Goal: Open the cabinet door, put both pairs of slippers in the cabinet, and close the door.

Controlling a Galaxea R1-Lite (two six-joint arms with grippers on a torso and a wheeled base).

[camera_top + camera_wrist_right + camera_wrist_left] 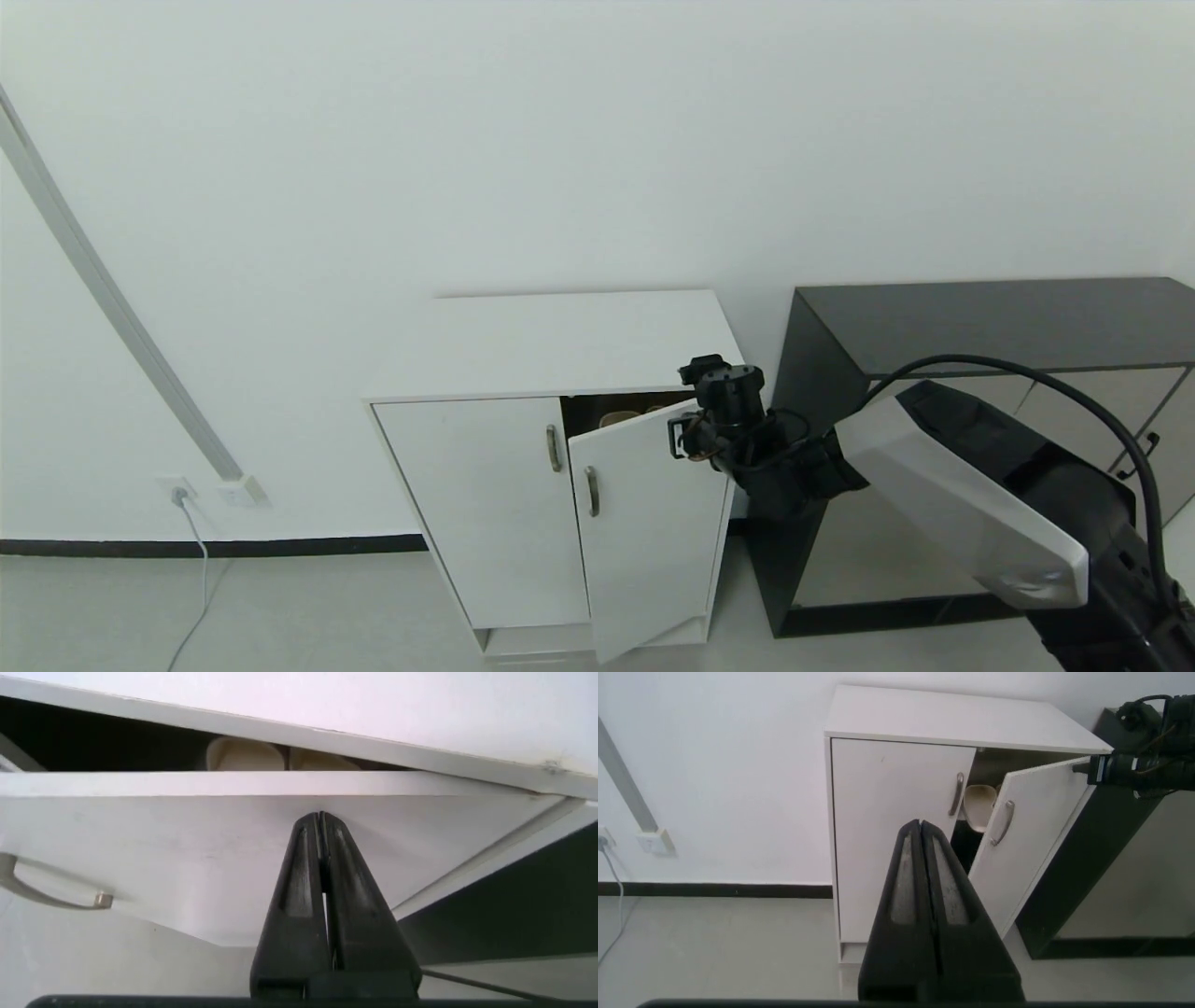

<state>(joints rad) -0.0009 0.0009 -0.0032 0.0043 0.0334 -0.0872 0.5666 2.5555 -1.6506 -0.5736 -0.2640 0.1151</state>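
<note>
One right pincer, closed, lies against the ajar cabinet door.

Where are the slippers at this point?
In the head view, beige slippers sit inside the white cabinet, high up, just behind the top edge of its partly open right door.

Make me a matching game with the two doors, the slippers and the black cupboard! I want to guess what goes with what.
Things:
1. left door
2. right door
3. slippers
4. black cupboard

Where or how:
a. inside the white cabinet
b. shut
c. standing to the right of the white cabinet
d. partly open

Pairs: 1-b, 2-d, 3-a, 4-c
</note>
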